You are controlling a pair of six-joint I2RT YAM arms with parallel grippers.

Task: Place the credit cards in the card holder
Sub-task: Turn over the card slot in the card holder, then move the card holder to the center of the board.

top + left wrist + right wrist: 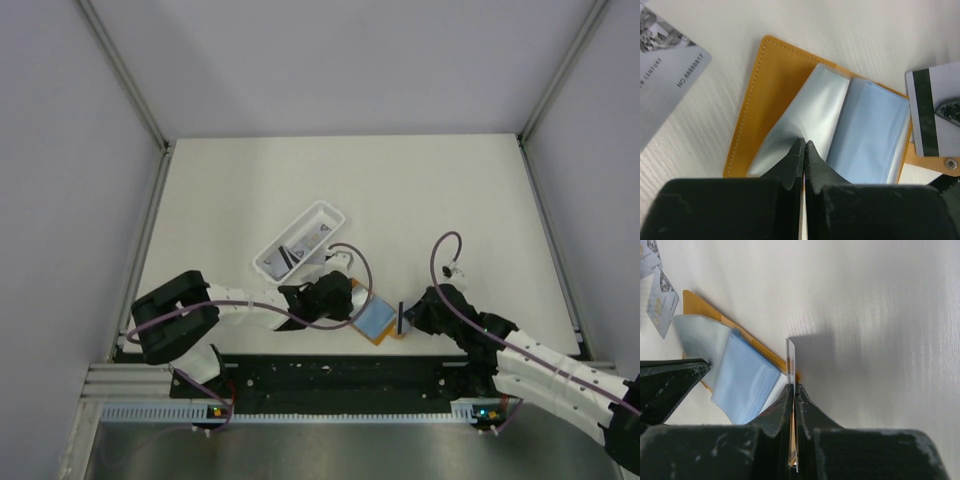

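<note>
The card holder [377,320] lies open on the desk [450,200] at lower centre of the top view, with its pale sleeves [805,115] facing up; my left pincer [804,145] is fully closed with its tips against a sleeve, and I cannot tell whether it pinches one. My right pincer [791,390] is clamped on a credit card [790,360], held edge-on at the holder's right edge; a second card [665,70] lies at upper left of the left wrist view.
</note>
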